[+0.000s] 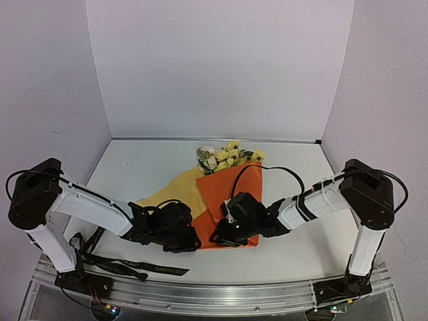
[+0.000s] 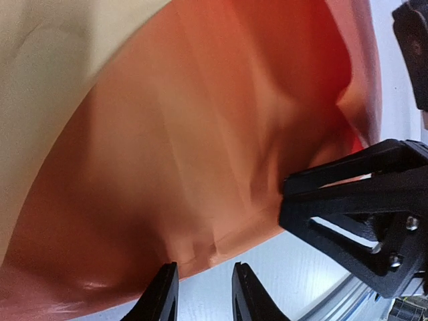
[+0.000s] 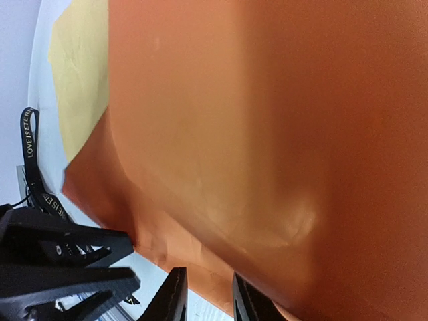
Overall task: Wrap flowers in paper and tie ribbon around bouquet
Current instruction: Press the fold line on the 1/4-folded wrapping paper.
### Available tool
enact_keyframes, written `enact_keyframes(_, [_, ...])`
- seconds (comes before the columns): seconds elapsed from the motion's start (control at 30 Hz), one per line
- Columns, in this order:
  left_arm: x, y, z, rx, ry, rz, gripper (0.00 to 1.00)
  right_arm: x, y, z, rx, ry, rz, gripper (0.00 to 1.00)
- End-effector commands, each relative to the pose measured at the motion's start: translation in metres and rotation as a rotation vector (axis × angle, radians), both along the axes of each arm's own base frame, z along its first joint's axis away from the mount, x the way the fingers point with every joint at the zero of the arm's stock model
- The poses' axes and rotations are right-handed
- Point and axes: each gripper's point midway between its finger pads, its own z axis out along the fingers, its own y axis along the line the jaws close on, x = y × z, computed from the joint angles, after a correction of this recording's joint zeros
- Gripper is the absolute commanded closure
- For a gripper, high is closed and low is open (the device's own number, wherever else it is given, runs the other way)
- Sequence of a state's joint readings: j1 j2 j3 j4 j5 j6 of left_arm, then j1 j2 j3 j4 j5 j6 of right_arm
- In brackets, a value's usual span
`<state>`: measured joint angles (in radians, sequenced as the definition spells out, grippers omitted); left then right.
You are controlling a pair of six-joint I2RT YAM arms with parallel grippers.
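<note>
Paper [image 1: 224, 200]: lay mid-table [image 1: 144, 167], orange face up, yellow flap toward 9 o'clock.
Flowers [image 1: 227, 156]: stuck out at its 12 o'clock end.
Left gripper [image 2: 205, 277]: sat at the paper's 6 o'clock edge, jaws narrowly parted, holding nothing.
Right gripper [image 3: 208, 277]: faced it, jaws likewise parted.
Ribbon [image 1: 134, 264]: lay loose at 7 o'clock.

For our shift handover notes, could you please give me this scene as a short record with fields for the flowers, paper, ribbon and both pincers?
flowers: cream and yellow blooms poking out at the paper's far end
paper: orange side up, folded over; yellow side showing on its left
ribbon: lying loose on the table at its near left, not tied
left pincer: jaws slightly apart at the paper's near edge
right pincer: jaws slightly apart at the same edge, beside the left one
</note>
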<state>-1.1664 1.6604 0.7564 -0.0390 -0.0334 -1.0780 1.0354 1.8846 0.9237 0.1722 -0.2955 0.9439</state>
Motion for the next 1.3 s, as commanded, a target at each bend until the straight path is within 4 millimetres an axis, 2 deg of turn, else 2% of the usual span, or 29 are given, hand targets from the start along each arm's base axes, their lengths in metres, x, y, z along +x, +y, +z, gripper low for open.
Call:
enact_keyframes(0.0, [-0.001,0.023,-0.010,0.019,0.008,0.079,0.70,0.002,0.001,-0.006,-0.011,-0.014,-0.014,0.74])
enact_keyframes(0.2, [-0.008,0.071,-0.020,0.070,0.031,0.215,0.68,0.000,0.001,-0.009,-0.014,-0.009,-0.013,0.74])
enact_keyframes(0.37, [-0.003,0.106,-0.013,0.097,0.017,0.330,0.64,-0.002,0.001,-0.014,-0.018,0.001,-0.014,0.74])
enact_keyframes(0.5, [-0.003,0.136,-0.016,0.115,0.045,0.414,0.64,-0.003,0.001,-0.015,-0.016,0.004,-0.015,0.74])
enact_keyframes(0.57, [-0.005,0.144,-0.014,0.107,0.052,0.438,0.64,-0.003,0.002,-0.015,-0.015,0.004,-0.015,0.74])
enact_keyframes(0.77, [-0.007,0.125,0.014,-0.058,0.071,0.434,0.61,-0.003,0.001,-0.015,-0.013,0.002,-0.017,0.74])
enact_keyframes(0.93, [-0.002,0.112,0.025,-0.194,0.109,0.561,0.62,-0.003,0.004,-0.015,-0.007,0.000,-0.021,0.74])
enact_keyframes(1.1, [0.005,0.107,0.021,-0.234,0.143,0.673,0.62,-0.004,0.009,-0.012,0.003,-0.005,-0.018,0.75])
enact_keyframes(1.27, [0.005,0.112,0.011,-0.194,0.162,0.737,0.64,-0.004,0.007,-0.011,0.001,-0.010,-0.019,0.74])
